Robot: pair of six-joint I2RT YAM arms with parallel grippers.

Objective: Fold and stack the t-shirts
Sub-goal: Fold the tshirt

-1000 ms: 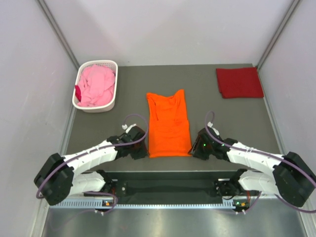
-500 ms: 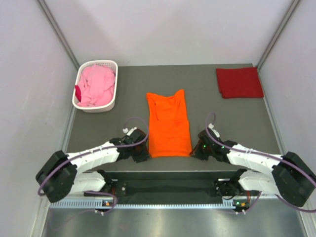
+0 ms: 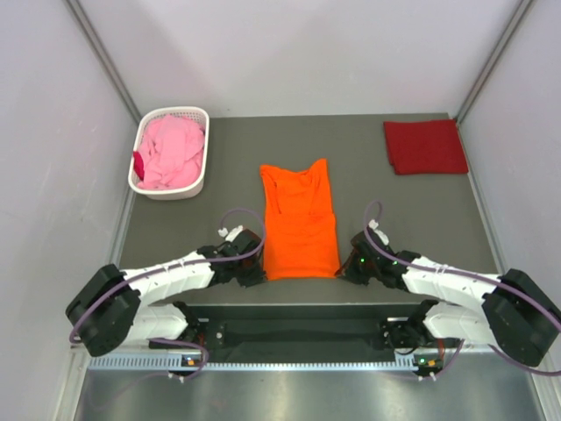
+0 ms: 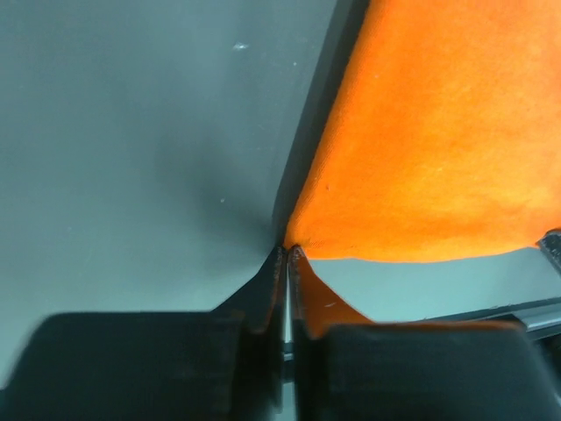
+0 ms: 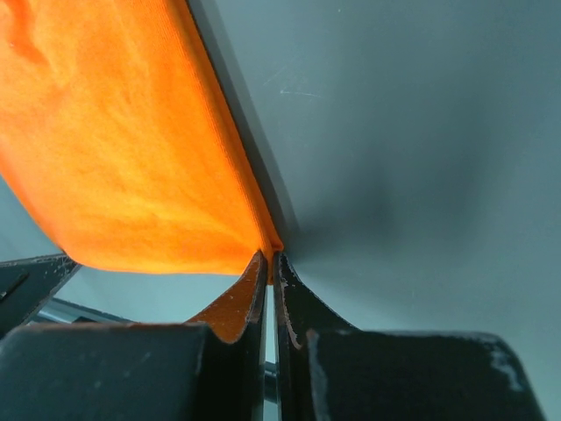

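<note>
Left fingers (image 4: pixel 254 296) and right fingers (image 5: pixel 300 303) have now clamped the orange t-shirt (image 3: pixel 300 224).

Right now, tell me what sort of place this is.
Probably a robot test cell, not a home: bare walls box in a grey table, with an orange t-shirt laid flat and a laundry basket.

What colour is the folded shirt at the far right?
That shirt is dark red; top external view.
</note>
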